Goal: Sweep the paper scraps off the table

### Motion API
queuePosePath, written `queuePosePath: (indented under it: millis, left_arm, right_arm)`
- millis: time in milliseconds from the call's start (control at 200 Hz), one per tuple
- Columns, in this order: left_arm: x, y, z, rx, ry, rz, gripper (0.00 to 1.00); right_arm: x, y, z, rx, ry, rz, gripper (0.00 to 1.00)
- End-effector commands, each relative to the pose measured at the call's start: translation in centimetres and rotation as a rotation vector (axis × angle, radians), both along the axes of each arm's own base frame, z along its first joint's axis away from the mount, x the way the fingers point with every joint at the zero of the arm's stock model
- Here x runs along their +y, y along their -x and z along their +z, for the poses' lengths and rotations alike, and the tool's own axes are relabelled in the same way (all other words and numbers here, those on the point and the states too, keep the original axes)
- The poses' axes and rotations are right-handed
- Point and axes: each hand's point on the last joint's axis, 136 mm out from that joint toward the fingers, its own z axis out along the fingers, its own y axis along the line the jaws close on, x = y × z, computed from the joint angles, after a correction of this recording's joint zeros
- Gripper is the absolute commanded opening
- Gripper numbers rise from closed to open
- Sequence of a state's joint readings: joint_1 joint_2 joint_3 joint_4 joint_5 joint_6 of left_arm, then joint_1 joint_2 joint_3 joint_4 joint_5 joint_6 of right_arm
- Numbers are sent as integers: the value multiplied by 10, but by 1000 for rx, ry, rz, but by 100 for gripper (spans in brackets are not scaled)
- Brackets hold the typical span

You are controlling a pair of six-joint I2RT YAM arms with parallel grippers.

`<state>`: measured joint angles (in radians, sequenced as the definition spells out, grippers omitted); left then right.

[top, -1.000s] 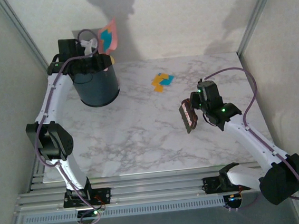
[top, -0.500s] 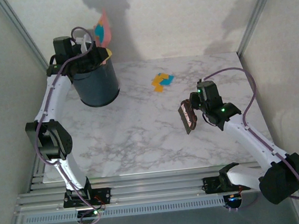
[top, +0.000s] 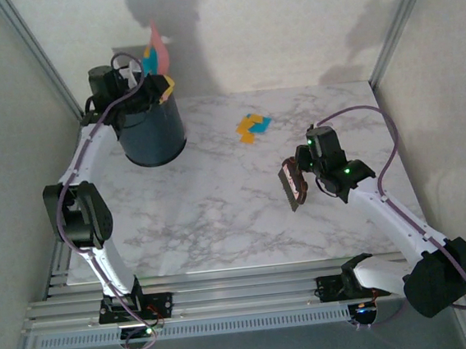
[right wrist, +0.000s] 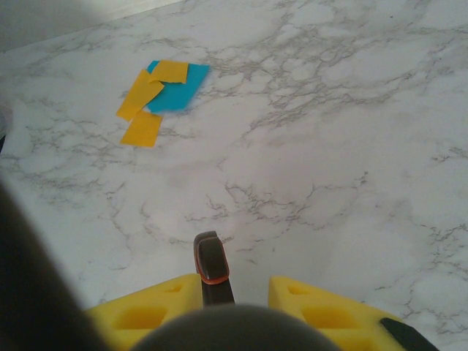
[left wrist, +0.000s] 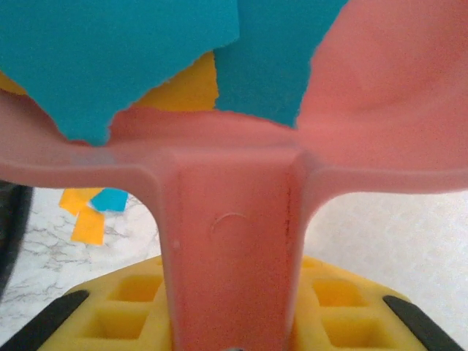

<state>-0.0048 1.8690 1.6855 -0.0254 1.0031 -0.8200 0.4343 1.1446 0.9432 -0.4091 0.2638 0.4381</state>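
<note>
table (top: 221,217): white marble top, aluminium rails (top: 228,294) at the near edge.
bin (top: 153,133): dark, round, at the table's far left.
left claw (top: 156,81): clamped tight on the dustpan's handle, just above the bin's rim.
dustpan (top: 156,54): pink, tipped up steeply over the bin's mouth.
bits in dustpan (left wrist: 110,58): teal and orange pieces lying on its inner face.
paper scraps (top: 253,127): small pile on the marble, right of the bin and well apart from it; 3 orange and 1 teal, overlapping.
right claw (top: 305,176): closed on the brush handle, further right of the bin than the pile and nearer the arm bases.
brush (top: 293,183): dark, tilted; cannot tell if it touches the marble.
in the way: left wrist and cable (top: 123,57) cover part of the bin's mouth from above.
</note>
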Motion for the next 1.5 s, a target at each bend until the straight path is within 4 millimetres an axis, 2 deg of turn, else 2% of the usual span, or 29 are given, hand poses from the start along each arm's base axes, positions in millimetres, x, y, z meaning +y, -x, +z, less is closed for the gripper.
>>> queuePosePath:
  millis: [0, 390, 466, 751, 1106, 1497]
  left_arm:
    - [6, -7, 15, -48, 61, 34, 0]
    - [12, -14, 16, -20, 185, 104, 0]
    - [13, -15, 22, -44, 212, 107, 0]
    - [16, -13, 25, -45, 250, 134, 0]
    - [17, -5, 48, -89, 289, 132, 0]
    - [18, 11, 68, -113, 424, 126, 0]
  right_arm:
    - [1, -7, 17, -41, -19, -6, 0]
    - [1, -7, 14, -32, -15, -9, 0]
    - [0, -7, 14, -33, -14, -10, 0]
    - [0, -6, 12, -27, -13, -10, 0]
    - [0, -6, 11, -25, -17, -13, 0]
    - [0, -5, 12, -24, -21, -15, 0]
